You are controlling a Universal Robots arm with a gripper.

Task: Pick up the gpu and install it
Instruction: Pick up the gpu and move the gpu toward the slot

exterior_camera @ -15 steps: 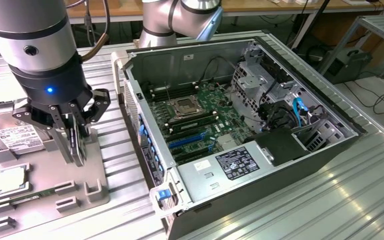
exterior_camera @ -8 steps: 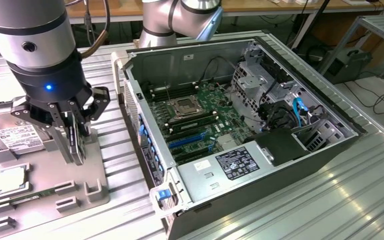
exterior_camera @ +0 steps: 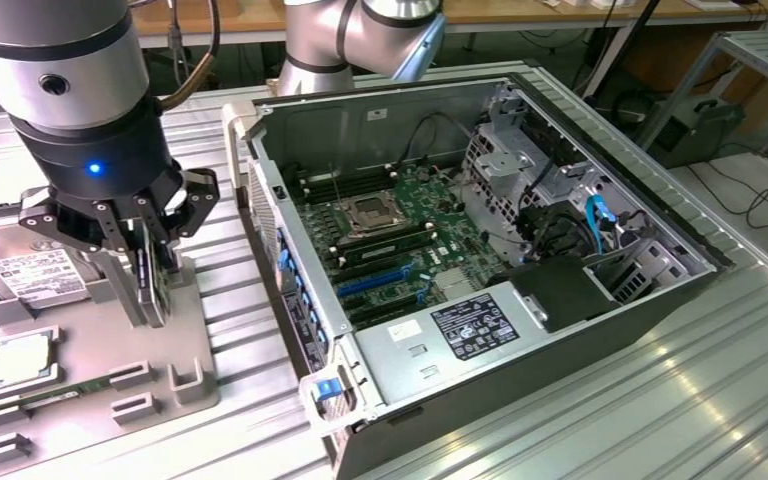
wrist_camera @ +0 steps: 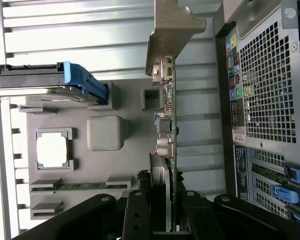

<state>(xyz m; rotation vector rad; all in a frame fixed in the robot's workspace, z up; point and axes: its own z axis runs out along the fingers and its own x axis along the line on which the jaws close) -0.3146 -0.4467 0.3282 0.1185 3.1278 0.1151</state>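
The gpu (wrist_camera: 171, 125) shows edge-on as a thin green card with a silver end bracket (wrist_camera: 167, 35) and small parts along its face. My gripper (wrist_camera: 164, 205) is shut on it, one black finger (wrist_camera: 136, 210) on each side. In the exterior view the gripper (exterior_camera: 141, 255) hangs over the grey holder tray (exterior_camera: 177, 375), on the exterior view's left of the open computer case (exterior_camera: 651, 300). The gpu (exterior_camera: 156, 290) stands upright between the fingers. I cannot tell whether its lower edge is clear of the tray.
The case lies open with the motherboard (exterior_camera: 404, 215) and blue card slots (exterior_camera: 371, 285) exposed. On the tray sit a hard drive (exterior_camera: 35, 275), a CPU (exterior_camera: 24, 362) and a RAM stick (exterior_camera: 57, 395). The case's rear grille (wrist_camera: 270, 95) is beside the card.
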